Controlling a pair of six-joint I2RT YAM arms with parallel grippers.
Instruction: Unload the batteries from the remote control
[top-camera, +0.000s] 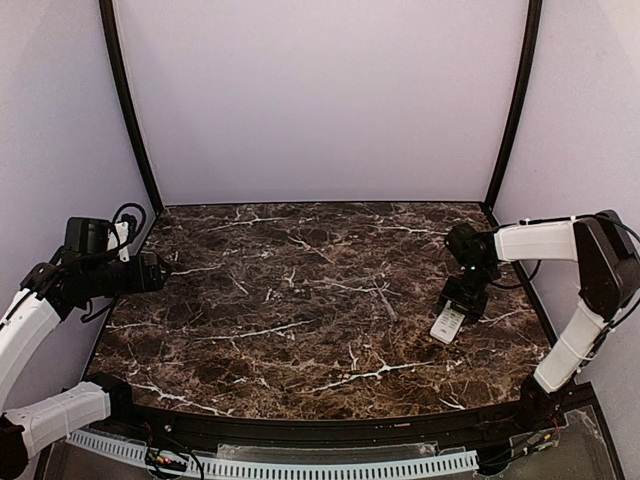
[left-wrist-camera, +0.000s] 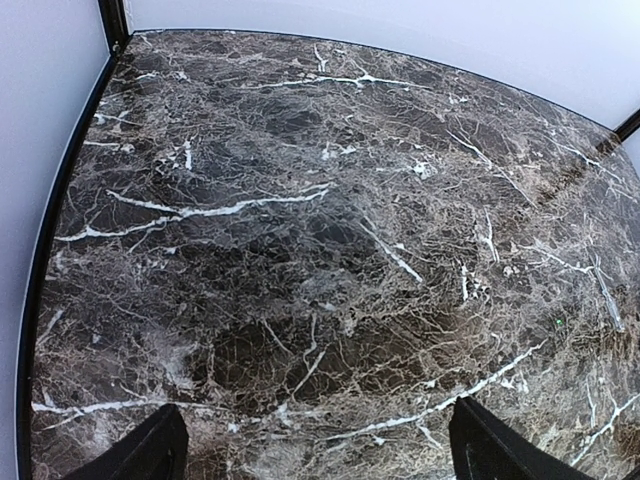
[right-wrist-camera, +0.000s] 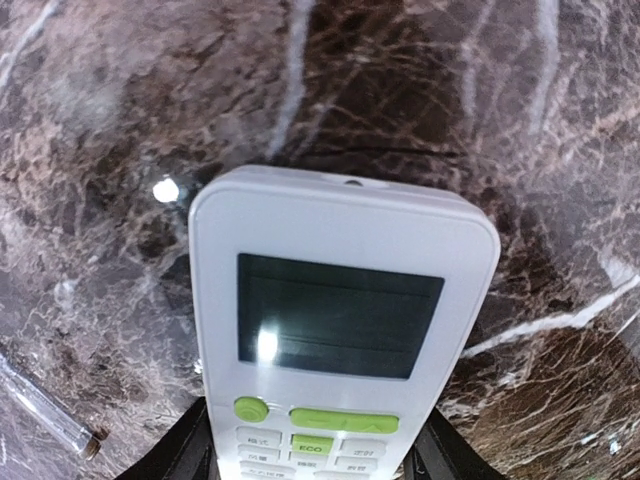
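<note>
The remote control is a white bar with a dark display window, green buttons and pale keys, face toward the camera. My right gripper is shut on its button end, with one black finger on each long side. In the top view the remote control hangs tilted below the right gripper at the table's right side, its free end at or just above the marble. No batteries show. My left gripper is open and empty; in the top view it is at the far left.
The dark marble table is ringed by white walls and two black corner posts. A black rim runs along its near edge. A thin pale streak lies on the marble left of the remote.
</note>
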